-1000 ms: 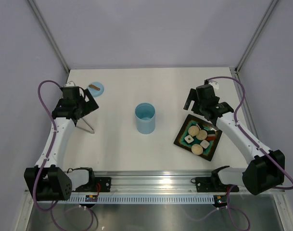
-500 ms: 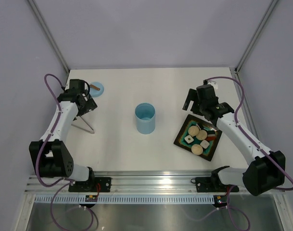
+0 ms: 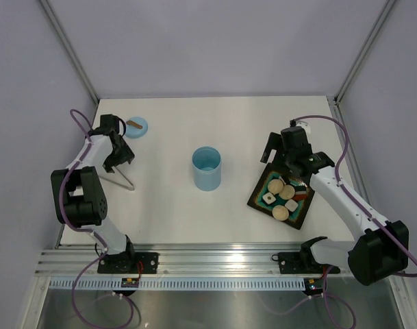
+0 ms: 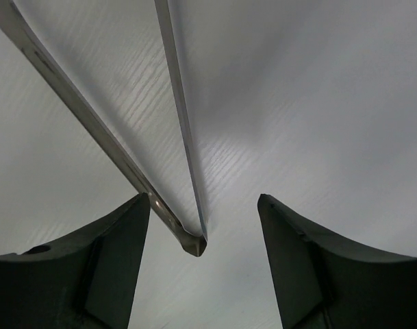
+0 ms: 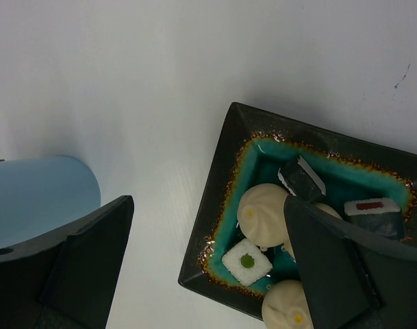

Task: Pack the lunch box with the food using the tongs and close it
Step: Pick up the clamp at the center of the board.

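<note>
The silver tongs [image 3: 124, 179] lie flat on the white table at the left, their V opening toward the back left. My left gripper [image 3: 117, 156] sits low over their joined end [image 4: 187, 240]. Its jaws are open on either side of that end, the left finger [image 4: 119, 240] close to one arm, with no grip showing. The light blue lunch box [image 3: 207, 168] stands upright and uncovered mid-table. The food [image 3: 282, 195], buns, white cubes and dark pieces, rests on the dark plate [image 3: 257, 195]. My right gripper [image 3: 280, 159] hangs open above the plate's left rim [image 5: 218, 199], holding nothing.
A small flat blue disc with a brown tab [image 3: 135, 125] lies at the back left, just beyond the left gripper. The lunch box [image 5: 37, 192] shows at the left of the right wrist view. Metal frame posts and walls bound the table.
The left arm has folded back and its gripper has come down over the tongs' joined end, jaws narrowing. The right gripper has edged slightly toward the plate.
</note>
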You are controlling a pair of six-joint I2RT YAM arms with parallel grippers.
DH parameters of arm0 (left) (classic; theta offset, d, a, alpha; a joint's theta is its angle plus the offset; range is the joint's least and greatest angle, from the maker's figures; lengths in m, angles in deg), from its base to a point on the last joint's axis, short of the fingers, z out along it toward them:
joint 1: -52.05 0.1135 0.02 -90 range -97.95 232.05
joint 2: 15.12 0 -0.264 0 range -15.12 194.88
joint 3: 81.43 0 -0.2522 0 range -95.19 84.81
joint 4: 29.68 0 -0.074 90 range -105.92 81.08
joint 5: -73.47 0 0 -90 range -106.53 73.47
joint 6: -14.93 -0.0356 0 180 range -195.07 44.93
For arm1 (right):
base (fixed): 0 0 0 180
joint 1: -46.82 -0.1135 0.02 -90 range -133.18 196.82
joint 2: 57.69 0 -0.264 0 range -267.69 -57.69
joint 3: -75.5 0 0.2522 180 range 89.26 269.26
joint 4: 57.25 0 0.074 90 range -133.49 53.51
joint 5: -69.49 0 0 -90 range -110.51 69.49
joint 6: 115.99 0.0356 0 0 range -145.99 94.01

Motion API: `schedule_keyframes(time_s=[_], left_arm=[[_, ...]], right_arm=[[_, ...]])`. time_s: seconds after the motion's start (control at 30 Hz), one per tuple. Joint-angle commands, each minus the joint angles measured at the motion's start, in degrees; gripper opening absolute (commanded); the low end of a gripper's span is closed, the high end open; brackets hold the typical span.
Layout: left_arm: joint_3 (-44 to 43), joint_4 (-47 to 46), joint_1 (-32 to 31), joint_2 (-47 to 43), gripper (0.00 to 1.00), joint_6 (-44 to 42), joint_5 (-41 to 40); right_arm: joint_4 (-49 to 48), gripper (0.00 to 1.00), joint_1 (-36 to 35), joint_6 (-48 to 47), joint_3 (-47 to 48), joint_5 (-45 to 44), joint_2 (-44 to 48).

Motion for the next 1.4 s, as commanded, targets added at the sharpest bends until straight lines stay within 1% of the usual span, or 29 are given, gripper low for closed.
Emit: schedule_keyframes(time_s=[0.0,0.03,0.17,0.3,0.57,0.6,0.67,0.7,0.73,0.83,0.87,0.97,1.1,1.13,1.23,1.27,1.33,1.37], left_arm=[[-0.04,-5.25,1.88,2.03,0.65,-1.7,4.32],[0.23,-5.86,2.24,2.29,0.63,-1.79,4.94],[1.46,-8.33,3.21,3.35,0.6,-2.84,6.88],[2.69,-9.56,3.47,4.23,0.52,-2.93,6.62],[3.92,-10.88,3.65,7.92,0.51,-2.05,5.74],[3.93,-11.14,3.65,8.1,0.48,-2.14,5.74],[3.84,-10.53,3.65,8.97,0.4,-2.14,5.48],[3.58,-10.18,3.65,9.24,0.38,-2.05,5.13],[3.49,-9.83,3.56,9.15,0.31,-1.44,4.78],[3.84,-9.56,3.38,7.75,0.2,-1.35,4.86],[3.93,-9.21,2.95,7.14,0.1,-1.35,4.25],[4.02,-7.38,2.24,4.06,0.0,-1.17,2.32],[2.26,-3.24,0.31,-1.21,0.0,-1.26,-0.58],[1.73,-2.45,-0.39,-4.09,0.0,-1.87,-1.29],[-1.86,0.8,-3.29,-8.15,0.0,-2.75,-2.7],[-4.75,2.72,-4.86,-10.16,0.0,-2.84,-2.79],[-8.1,4.58,-6.19,-11.41,0.0,-2.84,-2.87],[-10.03,6.94,-8.55,-11.76,0.0,-2.67,-2.7]], right_arm=[[-2.48,1.0,0.21,1.04,-1.09,1.35,1.86],[-2.66,0.99,0.21,1.04,-1.62,1.61,1.77],[-2.92,0.99,0.12,0.69,-2.5,1.44,1.24],[-2.83,0.98,0.12,0.52,-3.03,1.7,0.63],[-3.98,0.93,0.12,1.4,-4.35,2.58,0.37],[-4.06,0.92,0.12,1.4,-4.43,2.84,0.28],[-4.15,0.91,0.21,1.57,-4.7,2.85,0.19],[-4.07,0.91,0.12,1.66,-4.78,3.11,0.1],[-4.24,0.91,0.12,1.66,-5.13,3.28,0.28],[-4.42,0.9,0.12,1.75,-5.58,4.08,0.36],[-4.42,0.9,0.12,1.83,-5.58,4.08,0.37],[-3.89,0.9,0.12,1.83,-5.58,3.2,0.45],[-3.8,0.9,0.21,1.48,-5.49,3.2,0.28],[-3.8,0.9,0.21,1.4,-5.31,3.02,0.1],[-2.58,0.92,0.12,1.83,-4.44,0.83,-0.16],[-1.53,0.93,0.21,1.92,-4.0,-0.57,-0.25],[-0.38,0.94,0.3,2.1,-2.69,-1.81,-0.51],[0.06,0.94,0.47,2.19,-2.24,-2.42,-0.51]])
